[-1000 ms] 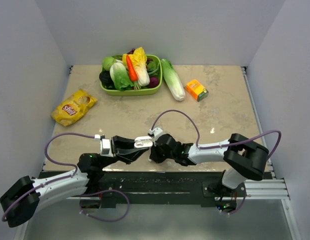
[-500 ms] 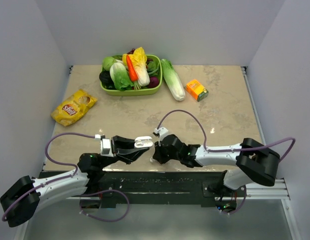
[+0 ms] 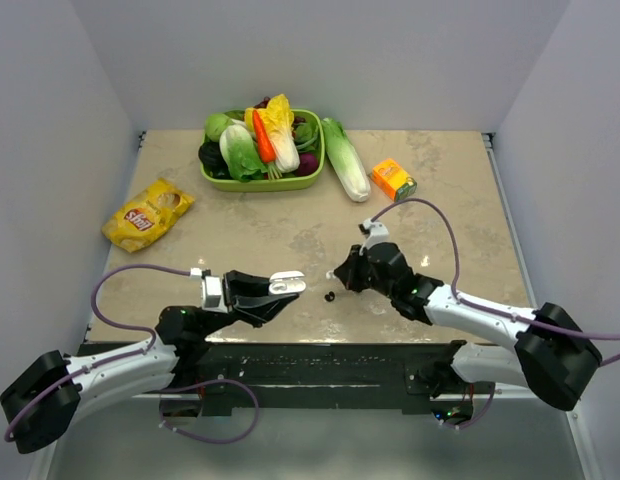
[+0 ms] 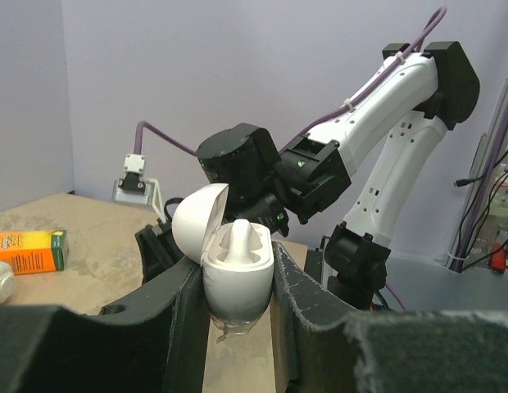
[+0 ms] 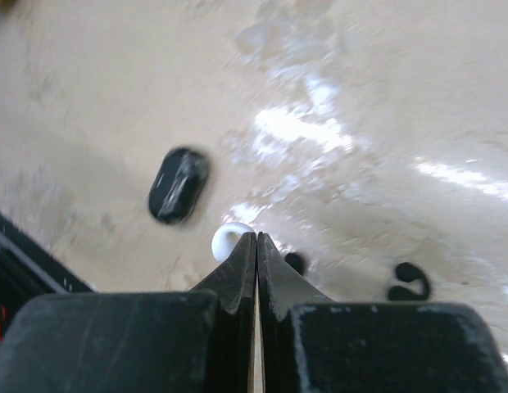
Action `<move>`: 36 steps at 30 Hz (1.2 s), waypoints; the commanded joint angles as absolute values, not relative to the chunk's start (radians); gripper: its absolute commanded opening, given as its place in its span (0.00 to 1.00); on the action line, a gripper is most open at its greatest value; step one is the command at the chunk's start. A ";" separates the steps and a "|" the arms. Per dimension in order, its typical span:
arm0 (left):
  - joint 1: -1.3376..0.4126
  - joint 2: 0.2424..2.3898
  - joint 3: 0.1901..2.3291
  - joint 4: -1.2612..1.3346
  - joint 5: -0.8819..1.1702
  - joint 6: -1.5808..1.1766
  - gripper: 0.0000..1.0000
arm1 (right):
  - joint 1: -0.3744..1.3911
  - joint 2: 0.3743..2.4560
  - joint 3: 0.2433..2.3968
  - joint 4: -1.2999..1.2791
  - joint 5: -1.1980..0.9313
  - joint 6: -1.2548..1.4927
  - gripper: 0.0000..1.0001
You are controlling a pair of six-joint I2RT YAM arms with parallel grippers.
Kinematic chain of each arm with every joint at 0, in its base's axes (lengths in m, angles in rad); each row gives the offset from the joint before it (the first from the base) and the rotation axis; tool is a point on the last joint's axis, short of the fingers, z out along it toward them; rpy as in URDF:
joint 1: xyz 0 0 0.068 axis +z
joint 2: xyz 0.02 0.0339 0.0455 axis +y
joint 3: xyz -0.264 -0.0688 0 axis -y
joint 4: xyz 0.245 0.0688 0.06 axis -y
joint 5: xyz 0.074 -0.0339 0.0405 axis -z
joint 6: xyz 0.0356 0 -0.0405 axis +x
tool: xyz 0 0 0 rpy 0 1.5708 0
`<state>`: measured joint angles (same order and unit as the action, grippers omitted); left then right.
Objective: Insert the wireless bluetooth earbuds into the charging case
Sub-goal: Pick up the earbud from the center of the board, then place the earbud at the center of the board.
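My left gripper point(image 3: 287, 285) is shut on the white charging case point(image 4: 238, 278) and holds it upright near the table's front edge. The case's lid point(image 4: 197, 223) is flipped open to the back. A white rounded piece point(image 4: 238, 239) stands up from its top; I cannot tell if it is a bud. My right gripper point(image 3: 337, 275) hangs to the right of the case, apart from it. Its jaws point(image 5: 256, 236) are pressed together with a white earbud point(image 5: 227, 240) at their tip. A black earbud point(image 5: 179, 184) lies on the table, also in the top view point(image 3: 328, 296).
A green basket point(image 3: 260, 185) of vegetables stands at the back, with a cabbage point(image 3: 345, 158) and an orange box point(image 3: 394, 180) to its right. A yellow chips bag point(image 3: 147, 213) lies at the left. Small dark spots point(image 5: 410, 282) lie on the table under the right gripper.
My right gripper has pulled away from the case, to the right and back. The black earbud now shows on the table between the grippers. The left gripper has stayed put.
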<state>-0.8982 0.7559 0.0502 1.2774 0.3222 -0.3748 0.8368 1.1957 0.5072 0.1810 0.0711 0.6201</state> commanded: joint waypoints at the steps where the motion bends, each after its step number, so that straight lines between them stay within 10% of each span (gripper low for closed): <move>1: -0.902 0.775 -0.090 1.519 0.287 -0.368 0.00 | 0.746 1.180 0.505 0.241 0.149 0.701 0.00; 18: -0.902 0.736 -0.103 1.486 0.272 -0.357 0.00 | 0.600 1.537 0.612 0.321 0.129 0.805 0.00; 28: -0.902 0.752 -0.106 1.500 0.276 -0.362 0.00 | 0.597 1.467 0.581 0.269 0.144 0.801 0.50; 33: -0.902 0.753 -0.107 1.508 0.282 -0.368 0.00 | 0.597 1.355 0.565 0.215 0.173 0.736 0.50; 36: -0.902 0.752 -0.110 1.505 0.281 -0.370 0.00 | 0.597 1.335 0.549 0.196 0.198 0.660 0.26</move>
